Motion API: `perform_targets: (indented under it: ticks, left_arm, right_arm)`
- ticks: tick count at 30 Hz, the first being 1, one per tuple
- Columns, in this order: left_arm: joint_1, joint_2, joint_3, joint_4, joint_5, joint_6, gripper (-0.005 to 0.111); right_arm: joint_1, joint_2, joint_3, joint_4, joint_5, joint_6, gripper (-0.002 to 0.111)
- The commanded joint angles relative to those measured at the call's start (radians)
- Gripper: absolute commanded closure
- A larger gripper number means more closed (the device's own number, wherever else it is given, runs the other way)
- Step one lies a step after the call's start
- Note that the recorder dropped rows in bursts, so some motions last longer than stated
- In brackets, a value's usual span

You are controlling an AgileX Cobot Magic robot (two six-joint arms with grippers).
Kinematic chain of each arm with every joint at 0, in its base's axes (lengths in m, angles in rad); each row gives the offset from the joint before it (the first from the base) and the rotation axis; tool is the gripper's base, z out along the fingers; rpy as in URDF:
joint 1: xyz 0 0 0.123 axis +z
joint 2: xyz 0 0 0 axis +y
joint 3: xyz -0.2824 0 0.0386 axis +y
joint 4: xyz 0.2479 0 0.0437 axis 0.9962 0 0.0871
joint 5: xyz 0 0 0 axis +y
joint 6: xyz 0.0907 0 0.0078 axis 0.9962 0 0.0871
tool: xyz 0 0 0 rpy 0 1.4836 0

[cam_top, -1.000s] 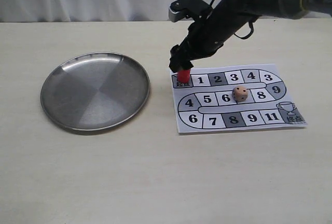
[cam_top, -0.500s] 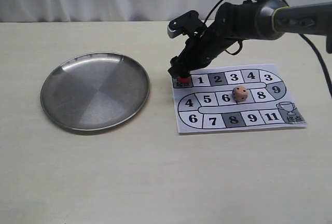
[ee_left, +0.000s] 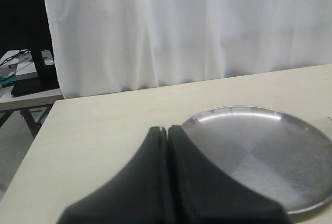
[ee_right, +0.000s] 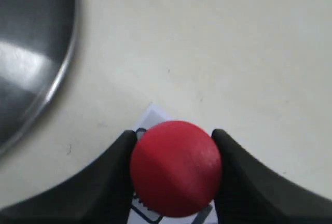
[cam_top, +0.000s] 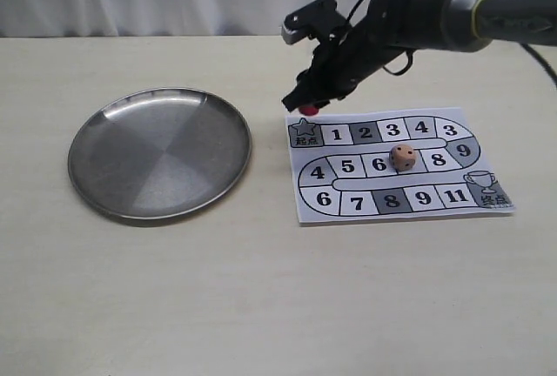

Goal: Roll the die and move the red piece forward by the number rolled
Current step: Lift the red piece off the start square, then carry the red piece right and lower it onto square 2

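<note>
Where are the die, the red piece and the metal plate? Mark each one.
die [cam_top: 402,157], exterior view, middle of the cube.
red piece [ee_right: 176,167], right wrist view, its round top.
metal plate [cam_top: 161,151], exterior view, its bare middle.

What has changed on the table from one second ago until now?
The right gripper, shut on the small red cylinder piece, lifted it off the start square of the paper game board. The tan wooden die, the board and the round steel plate stayed put.
</note>
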Motion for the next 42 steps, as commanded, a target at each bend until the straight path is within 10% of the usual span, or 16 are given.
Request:
perform_targets:
  ticks: [1, 30, 42]
  left_arm:
    - [0.003, -0.003, 0.002, 0.000, -0.009, -0.001, 0.107]
    - [0.003, -0.003, 0.002, 0.000, -0.009, -0.001, 0.107]
    - [0.003, -0.003, 0.002, 0.000, -0.009, -0.001, 0.107]
  right_arm:
    - [-0.006, -0.105, -0.006, -0.016, 0.000, -0.004, 0.104]
    - [-0.082, 0.060, 0.123, -0.022, -0.032, 0.021, 0.104]
    - [-0.084, -0.192, 0.123, -0.064, -0.073, 0.021, 0.104]
